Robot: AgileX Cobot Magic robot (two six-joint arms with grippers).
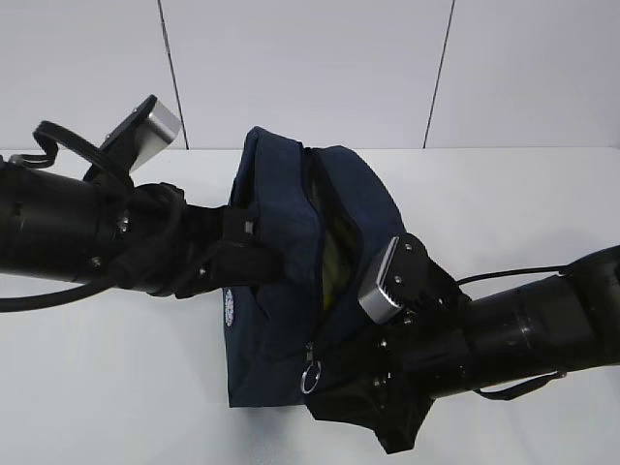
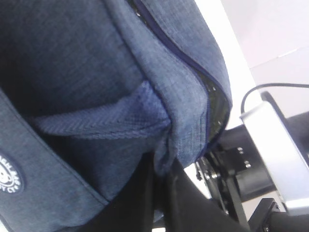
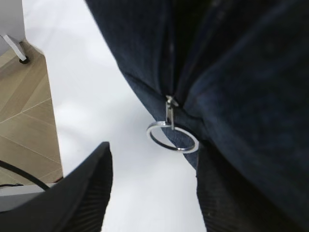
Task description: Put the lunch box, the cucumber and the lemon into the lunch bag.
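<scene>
The navy lunch bag (image 1: pixel 281 194) stands mid-table with its zipper open along the top. A yellowish-green surface (image 1: pixel 335 260) shows inside; I cannot tell which item it is. The lunch box, cucumber and lemon are otherwise hidden. My left gripper (image 1: pixel 254 254) is shut on a fold of the bag's side (image 2: pixel 161 166), just below the strap handle (image 2: pixel 96 121). My right gripper (image 1: pixel 363 418) is open at the bag's near bottom corner. The metal ring pull (image 3: pixel 172 137) hangs just ahead of its fingertips (image 3: pixel 82 193), and the other finger lies against the fabric.
The bag stands on a white table (image 1: pixel 116 387). In the right wrist view the table's edge meets a wooden floor (image 3: pixel 29 106) on the left. The right arm's wrist camera (image 2: pixel 280 145) sits close beside the bag in the left wrist view.
</scene>
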